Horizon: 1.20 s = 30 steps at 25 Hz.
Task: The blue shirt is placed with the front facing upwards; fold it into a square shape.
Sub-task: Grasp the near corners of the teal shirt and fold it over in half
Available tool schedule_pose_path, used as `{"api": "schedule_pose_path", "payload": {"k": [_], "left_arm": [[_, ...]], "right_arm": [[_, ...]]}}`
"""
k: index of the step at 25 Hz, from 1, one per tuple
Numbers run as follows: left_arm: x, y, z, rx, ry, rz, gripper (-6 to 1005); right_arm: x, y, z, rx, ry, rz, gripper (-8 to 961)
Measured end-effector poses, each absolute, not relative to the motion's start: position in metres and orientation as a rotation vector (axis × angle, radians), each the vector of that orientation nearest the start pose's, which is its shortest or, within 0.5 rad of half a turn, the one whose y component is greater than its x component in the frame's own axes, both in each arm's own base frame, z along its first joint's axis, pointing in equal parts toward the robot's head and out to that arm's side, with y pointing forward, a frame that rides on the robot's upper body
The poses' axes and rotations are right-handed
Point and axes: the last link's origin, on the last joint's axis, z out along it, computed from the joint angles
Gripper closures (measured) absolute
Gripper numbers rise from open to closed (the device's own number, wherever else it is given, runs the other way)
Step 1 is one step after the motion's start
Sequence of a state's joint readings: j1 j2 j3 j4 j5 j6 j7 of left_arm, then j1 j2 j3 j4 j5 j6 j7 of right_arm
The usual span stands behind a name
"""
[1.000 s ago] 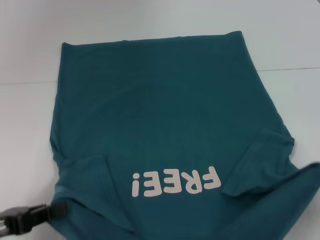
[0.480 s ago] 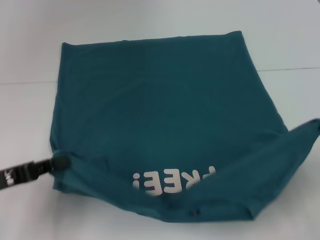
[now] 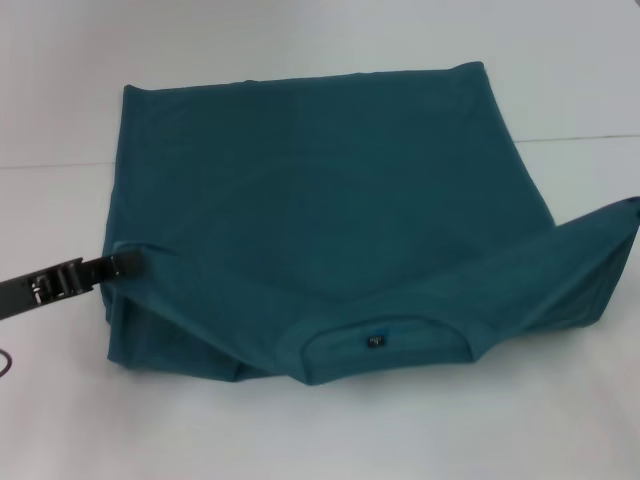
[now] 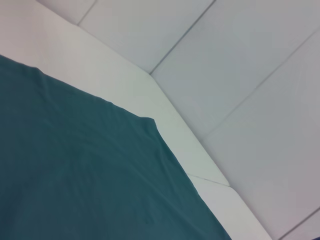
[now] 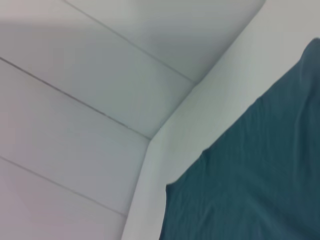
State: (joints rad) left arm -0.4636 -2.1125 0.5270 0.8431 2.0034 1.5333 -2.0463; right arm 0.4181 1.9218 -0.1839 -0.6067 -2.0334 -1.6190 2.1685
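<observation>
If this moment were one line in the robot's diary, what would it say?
step: folding near edge away | blue shirt: collar flap turned over, neck label up | left gripper: pinching shirt's left edge | right gripper: out of view

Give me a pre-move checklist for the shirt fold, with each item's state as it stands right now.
1. Left gripper at the blue shirt's left edge, pinching cloth there: ok, jaws look shut on it.
2. Right gripper on the shirt: cannot tell. It is out of the head view; only the raised right corner shows.
3. Near part carried over the body, neck label facing up, lettering covered: ok.
4. Both sides of the fold level: not ok. The right corner stands high off the table; the left lies lower.
5. Far hem flat on the table: ok.
6. Square outline reached: not ok, near edge uneven.
</observation>
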Motion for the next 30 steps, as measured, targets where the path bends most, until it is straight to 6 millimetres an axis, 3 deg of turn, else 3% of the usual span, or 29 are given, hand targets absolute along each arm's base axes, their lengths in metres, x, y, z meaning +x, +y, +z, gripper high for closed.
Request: {"api": "schedule_pose_path", "payload": {"k": [30], "left_arm": [[-0.262,0.394,0.048,-2.163,-1.244,-0.861,953]], "right_arm": [[0.338,0.363,0.127,-1.677,1.613,1.222,920]]}}
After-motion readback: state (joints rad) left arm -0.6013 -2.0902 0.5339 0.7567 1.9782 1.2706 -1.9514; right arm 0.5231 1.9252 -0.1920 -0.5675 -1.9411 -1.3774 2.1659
